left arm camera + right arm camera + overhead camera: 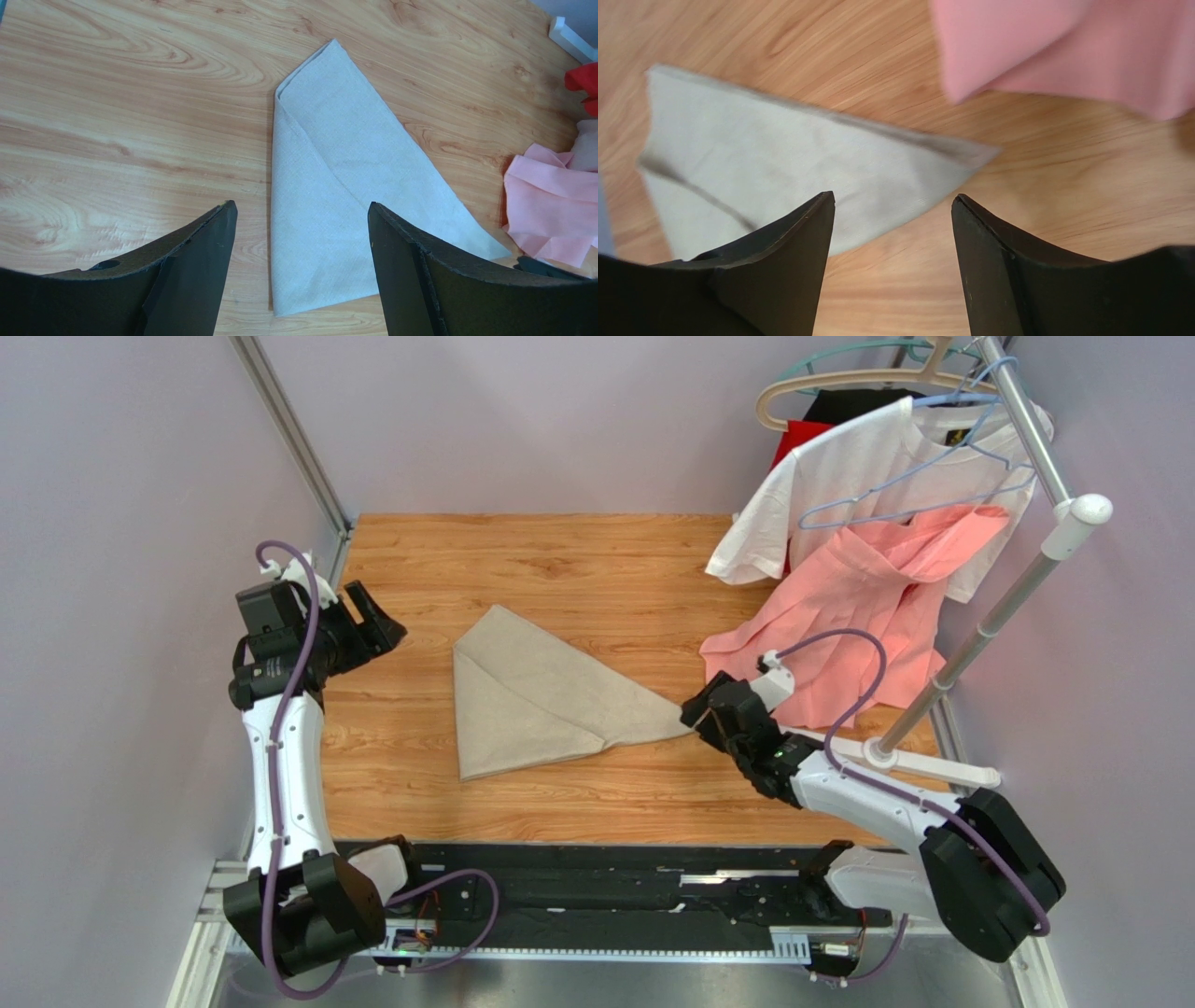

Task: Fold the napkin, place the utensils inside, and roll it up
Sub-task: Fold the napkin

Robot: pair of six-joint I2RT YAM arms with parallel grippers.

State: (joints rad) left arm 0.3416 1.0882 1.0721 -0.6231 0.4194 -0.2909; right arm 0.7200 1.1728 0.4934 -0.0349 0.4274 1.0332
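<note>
Lying folded, the napkin [540, 697] points at the spread right fingers [1018, 273]; left fingers [189, 259] spread, well apart.

No legible text or markings

Your left gripper [373, 626] is well to the left of the napkin [533, 693], jaws spread and empty. Your right gripper [697, 714] sits just beside the napkin's right tip, jaws likewise apart.
</note>
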